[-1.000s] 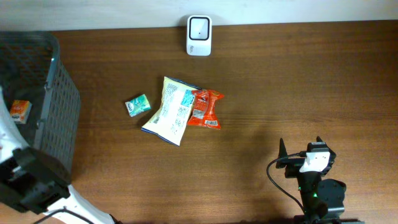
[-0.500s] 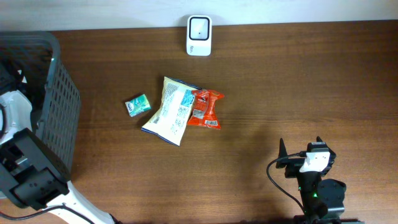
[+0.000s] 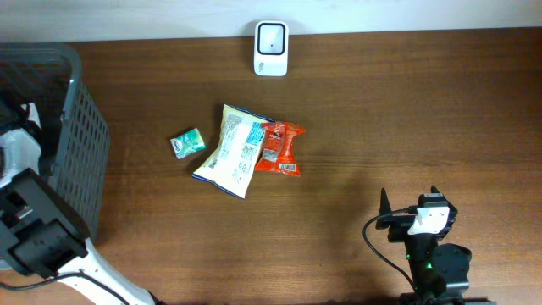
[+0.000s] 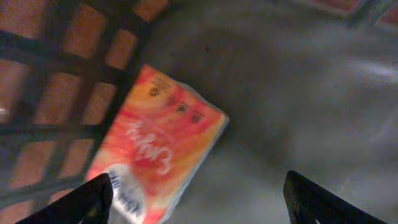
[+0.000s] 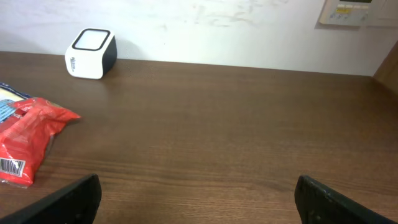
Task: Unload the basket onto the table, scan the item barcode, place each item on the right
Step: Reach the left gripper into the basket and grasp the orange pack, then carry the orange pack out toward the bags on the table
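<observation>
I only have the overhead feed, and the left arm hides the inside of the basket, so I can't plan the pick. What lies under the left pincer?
Observer: An orange packet lies flat on the grey basket floor, just below the left pincer.
Operator: Is the pincer closed on it?
Observer: No. Its fingers stand wide apart and grip nothing.
Operator: Does the red packet on the table show a barcode?
Observer: Yes. In the right wrist view a barcode faces up at the near end of the red packet.
</observation>
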Controlling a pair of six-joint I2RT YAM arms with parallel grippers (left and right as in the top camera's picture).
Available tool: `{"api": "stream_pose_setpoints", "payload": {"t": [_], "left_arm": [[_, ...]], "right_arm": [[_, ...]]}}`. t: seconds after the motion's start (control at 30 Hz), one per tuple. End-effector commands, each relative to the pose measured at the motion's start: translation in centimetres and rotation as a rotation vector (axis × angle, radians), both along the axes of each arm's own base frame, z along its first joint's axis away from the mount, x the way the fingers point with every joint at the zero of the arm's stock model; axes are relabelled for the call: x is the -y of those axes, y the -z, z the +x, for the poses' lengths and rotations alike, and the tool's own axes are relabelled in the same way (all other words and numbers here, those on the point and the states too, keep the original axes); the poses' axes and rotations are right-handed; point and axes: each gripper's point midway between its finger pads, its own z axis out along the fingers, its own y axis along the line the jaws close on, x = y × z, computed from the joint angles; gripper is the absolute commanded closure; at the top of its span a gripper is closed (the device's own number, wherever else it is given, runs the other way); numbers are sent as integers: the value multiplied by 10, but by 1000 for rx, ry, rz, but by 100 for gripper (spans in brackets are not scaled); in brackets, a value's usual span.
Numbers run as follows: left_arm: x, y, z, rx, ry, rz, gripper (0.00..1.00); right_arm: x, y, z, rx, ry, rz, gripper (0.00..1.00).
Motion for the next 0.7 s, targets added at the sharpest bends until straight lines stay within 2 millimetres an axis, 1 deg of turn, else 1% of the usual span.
{"api": "stream_pose_setpoints", "payload": {"t": [0.0,0.2,0.23,0.3,0.33,0.37,0.43,0.53,0.57,0.6,0.67], "left_arm": [[-4,13,1,-25,45,5,14],[-11,40,-8,-61,24,-22,16],[-11,41,-9,-61,22,-23,16],[-12,40,-8,-55,22,-18,22],[-13,39,-7,-51,22,-15,28],[-13,39,-6,-49,22,-13,38],[-14,38,-6,-46,22,-11,61],[-14,38,-5,-43,22,-9,77],[-14,38,-5,-43,22,-9,86],[-14,38,-5,-42,22,-9,92],[-15,33,-4,-35,22,-4,99]], "right_arm": [[-1,3,-1,-11,-1,4,1],[-1,3,-1,-11,-1,4,2],[-1,3,-1,-11,-1,4,2],[-1,3,-1,-11,-1,4,2],[-1,3,-1,-11,-1,4,2],[-1,3,-1,-11,-1,4,1],[-1,3,-1,-12,-1,4,2],[-1,3,-1,-11,-1,3,2],[-1,3,-1,-11,-1,3,2],[-1,3,-1,-11,-1,4,1],[-1,3,-1,-11,-1,4,1]]}}
